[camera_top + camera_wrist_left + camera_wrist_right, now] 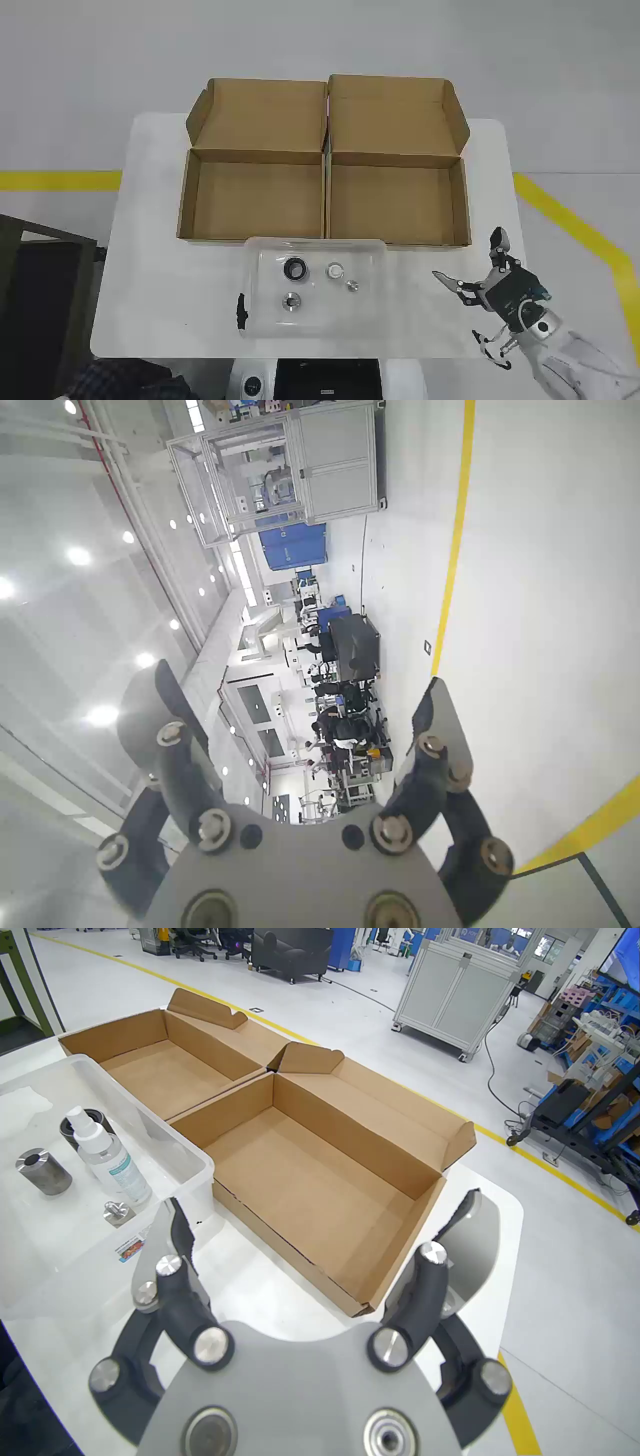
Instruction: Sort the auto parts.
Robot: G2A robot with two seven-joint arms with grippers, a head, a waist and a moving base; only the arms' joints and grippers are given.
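Right gripper [322, 1198] released, empty, near clear bin [197, 1160]; left gripper [297, 672] released too. Risk: reaching in could topple the upright spray bottle [107, 1158] against the steel cylinder [42, 1171].

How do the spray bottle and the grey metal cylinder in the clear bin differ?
The bottle is clear plastic with a white nozzle and a label; the cylinder is bare grey metal with a hole in its top. The bottle is taller and slimmer; the cylinder is shorter and stouter. Both stand upright in the bin, apart from each other.
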